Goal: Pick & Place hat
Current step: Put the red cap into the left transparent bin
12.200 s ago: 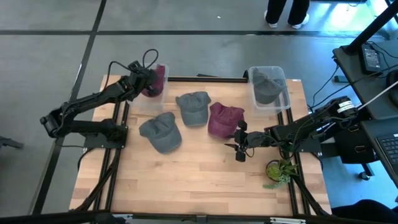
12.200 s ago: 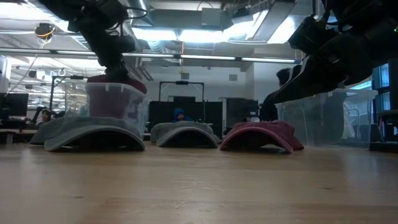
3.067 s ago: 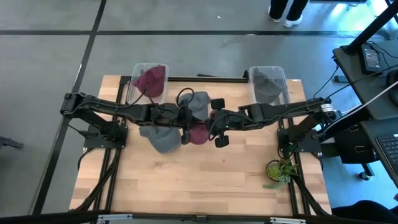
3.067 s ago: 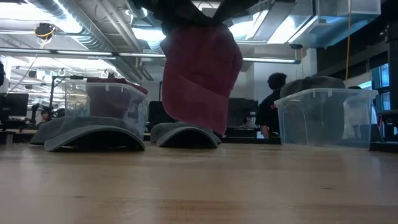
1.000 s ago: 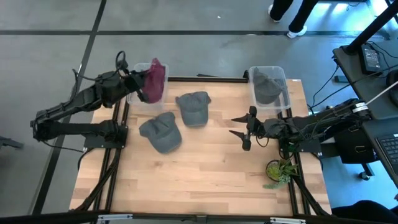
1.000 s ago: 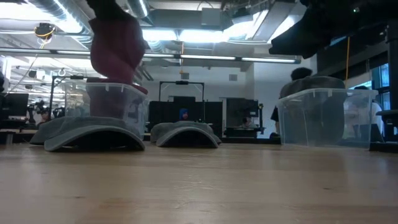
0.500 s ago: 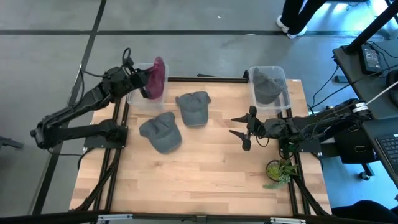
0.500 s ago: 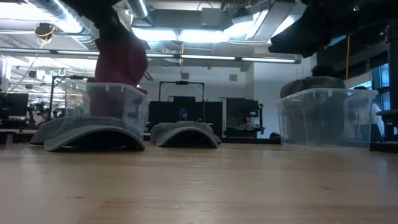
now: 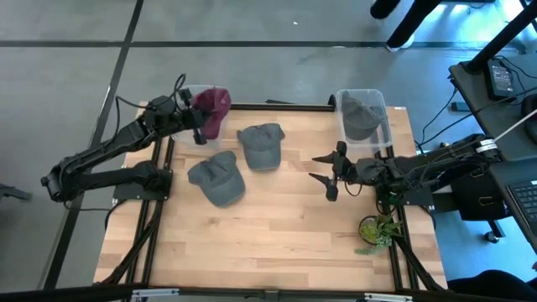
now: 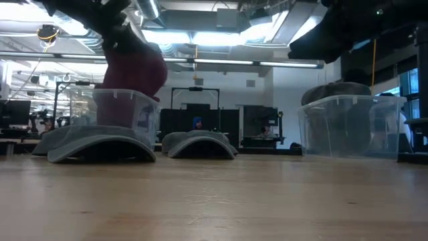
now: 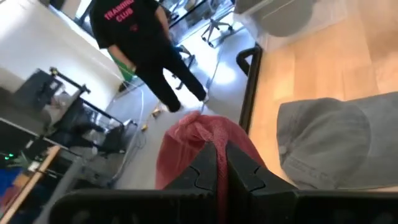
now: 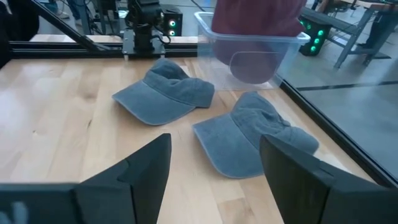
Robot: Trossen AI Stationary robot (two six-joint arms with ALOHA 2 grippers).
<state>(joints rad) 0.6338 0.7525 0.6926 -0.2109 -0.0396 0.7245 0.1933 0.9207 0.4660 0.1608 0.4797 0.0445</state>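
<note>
A maroon hat (image 9: 213, 104) is in my left gripper (image 9: 200, 118), which is shut on it over the clear left bin (image 10: 118, 111) at the table's far-left corner. In the low view the maroon hat (image 10: 136, 69) reaches down to the bin's rim. Two grey hats (image 9: 261, 144) (image 9: 217, 177) lie crown up on the table. My right gripper (image 9: 324, 171) is open above bare table at the right, near the right bin (image 9: 362, 117), which holds a grey hat. My left gripper pinches a bunched fold of the maroon hat's cloth (image 11: 210, 138) between its two fingers (image 11: 200, 172). The fingers come slanting down from the table's left side. The hat hangs off the fingertips, clear of the table, its lower part at the bin's opening (image 10: 127, 91).
The table's near half is bare wood (image 9: 268, 243). A small potted plant (image 9: 374, 228) stands at the near right edge. A person in a dark shirt (image 11: 140, 43) walks on the floor beyond the far edge.
My left gripper has moved down and a little toward the table's right, over the left bin. The maroon hat, which hung long and high above the bin, has come down to the bin's rim and bunched wider. My right arm has kept still.
</note>
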